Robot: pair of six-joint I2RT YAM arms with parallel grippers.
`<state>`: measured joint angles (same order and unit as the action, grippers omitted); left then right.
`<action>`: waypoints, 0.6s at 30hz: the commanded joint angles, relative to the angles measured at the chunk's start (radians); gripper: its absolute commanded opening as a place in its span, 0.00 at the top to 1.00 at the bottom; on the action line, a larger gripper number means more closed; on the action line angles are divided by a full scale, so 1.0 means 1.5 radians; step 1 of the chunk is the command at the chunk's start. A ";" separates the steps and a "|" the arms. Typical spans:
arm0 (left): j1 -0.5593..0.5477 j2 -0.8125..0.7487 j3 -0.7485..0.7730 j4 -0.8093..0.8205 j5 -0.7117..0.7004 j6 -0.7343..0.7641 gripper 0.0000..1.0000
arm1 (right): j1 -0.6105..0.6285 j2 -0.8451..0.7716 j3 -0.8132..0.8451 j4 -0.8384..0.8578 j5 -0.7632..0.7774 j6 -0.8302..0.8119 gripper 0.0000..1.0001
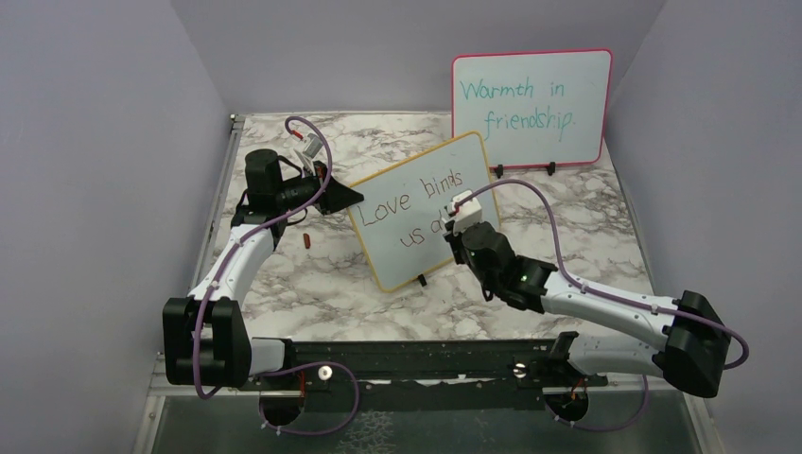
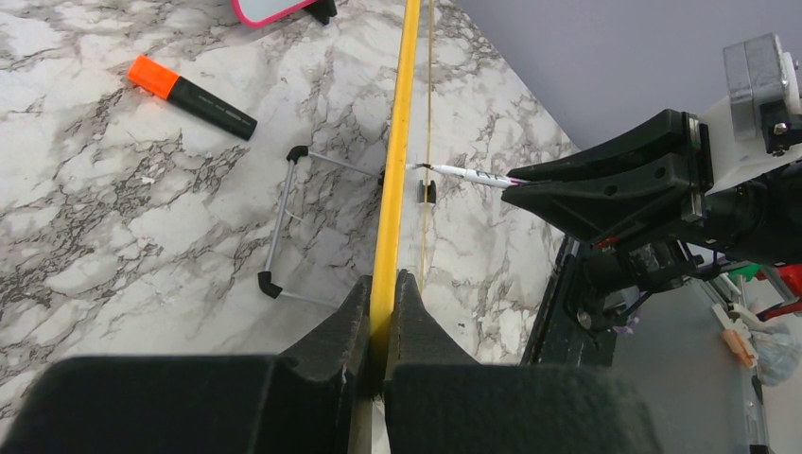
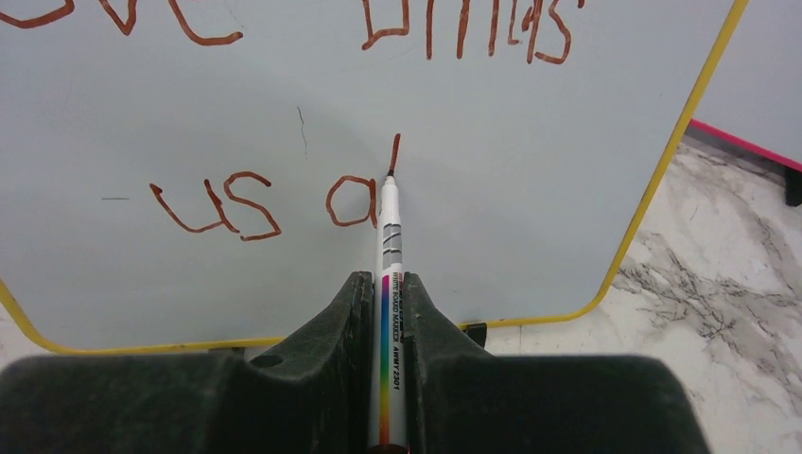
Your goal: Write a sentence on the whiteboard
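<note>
Left gripper [image 2: 385, 286] clamped on the yellow edge of the whiteboard [image 1: 397, 260]; right gripper [image 3: 391, 288] clamped on marker [image 3: 390, 241], tip touching the sentence [image 3: 219, 206] after "us a"; pink board [image 1: 572, 90] at far edge of the table [image 1: 312, 284].

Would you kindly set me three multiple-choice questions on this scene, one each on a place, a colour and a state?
1. Where is the pink board? A) behind the whiteboard B) flat before the arms C) under the whiteboard
2. What colour is the whiteboard's frame? A) green B) yellow C) black
3. The right gripper is: A) open B) shut on nothing C) shut on the marker
Answers: 1 A, it stands upright at the table's back; 2 B, a yellow edge runs round it; 3 C, it pinches the marker's barrel.
</note>
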<state>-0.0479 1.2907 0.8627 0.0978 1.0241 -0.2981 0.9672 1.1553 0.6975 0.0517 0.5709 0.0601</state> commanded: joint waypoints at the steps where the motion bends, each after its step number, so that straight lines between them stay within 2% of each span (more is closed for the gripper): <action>1: 0.005 0.013 0.002 -0.056 -0.059 0.057 1.00 | -0.003 -0.007 -0.007 -0.059 -0.026 0.031 0.99; 18: 0.004 0.014 0.003 -0.058 -0.063 0.059 1.00 | -0.003 -0.011 -0.021 -0.081 -0.024 0.046 0.99</action>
<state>-0.0479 1.2907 0.8642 0.0937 1.0241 -0.2943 0.9672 1.1439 0.6834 -0.0288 0.5591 0.1085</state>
